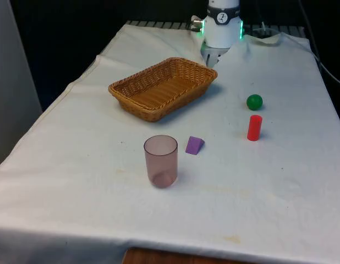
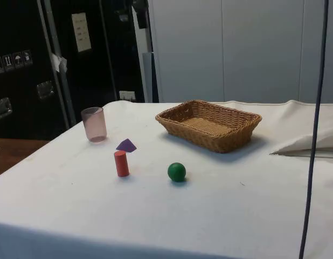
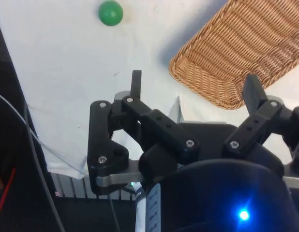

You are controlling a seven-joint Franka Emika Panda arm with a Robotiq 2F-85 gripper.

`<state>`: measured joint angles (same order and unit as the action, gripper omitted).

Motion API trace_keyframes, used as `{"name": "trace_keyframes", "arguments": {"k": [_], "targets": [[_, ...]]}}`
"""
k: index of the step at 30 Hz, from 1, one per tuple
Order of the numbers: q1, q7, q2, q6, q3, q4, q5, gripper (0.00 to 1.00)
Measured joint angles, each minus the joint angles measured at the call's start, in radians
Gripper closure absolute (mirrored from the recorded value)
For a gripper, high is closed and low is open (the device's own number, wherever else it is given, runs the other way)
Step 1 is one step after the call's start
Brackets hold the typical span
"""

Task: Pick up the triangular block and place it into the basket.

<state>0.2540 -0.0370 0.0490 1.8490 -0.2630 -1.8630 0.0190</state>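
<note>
From my station I see the triangular block (image 1: 195, 145), a small purple wedge, lying on the white cloth with its sloped face up and nothing touching it. In the front view it sits well apart from the basket (image 1: 138, 84), at about five o'clock from it. The basket is a shallow rectangular tray of tan woven wicker, resting flat and turned at an angle to the table's edges, with nothing inside.

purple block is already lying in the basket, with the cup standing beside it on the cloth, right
Not quite. The purple block is not in the basket; it lies on the cloth beside the cup, well short of the basket. The front view shows this, and the side view agrees. The cup does stand on the cloth.
</note>
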Motion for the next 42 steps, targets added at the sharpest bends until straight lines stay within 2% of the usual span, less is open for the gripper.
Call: {"name": "trace_keyframes", "arguments": {"k": [8,23,42], "targets": [[0.0,-0.003,0.041,0.034,0.0,0.018,0.005,0.0],[0.001,0.052,0.102,0.107,0.021,0.034,0.024,0.0],[0.002,0.147,0.175,0.238,0.057,-0.006,0.04,0.0]]}}
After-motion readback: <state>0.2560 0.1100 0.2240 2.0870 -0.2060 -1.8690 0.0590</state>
